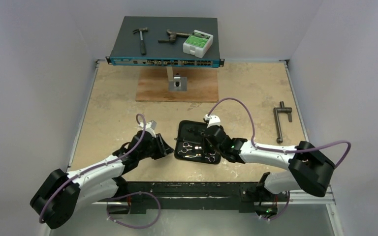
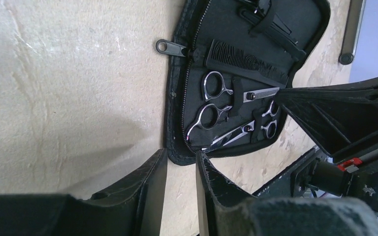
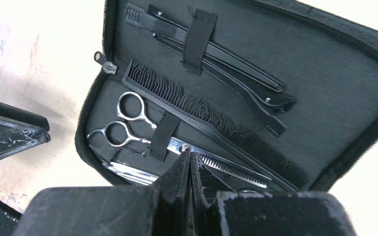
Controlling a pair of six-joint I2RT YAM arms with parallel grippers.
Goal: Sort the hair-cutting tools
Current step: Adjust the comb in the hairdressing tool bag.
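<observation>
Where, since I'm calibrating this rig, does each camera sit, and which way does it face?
Top external: above and behind the bases, looking down on the beige stone table; both arms show.
Left wrist: on the left arm, facing along the table at the open black zip case; left gripper below.
Right wrist: close above the case, looking down; right gripper at bottom.
Shared: all see the case's silver ring-handled scissors.

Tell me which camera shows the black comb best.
Right wrist: the comb lies close, full length, teeth distinct. Left wrist shows it smaller, teeth blurrier. Top view: too small to pick out inside the case.
</observation>
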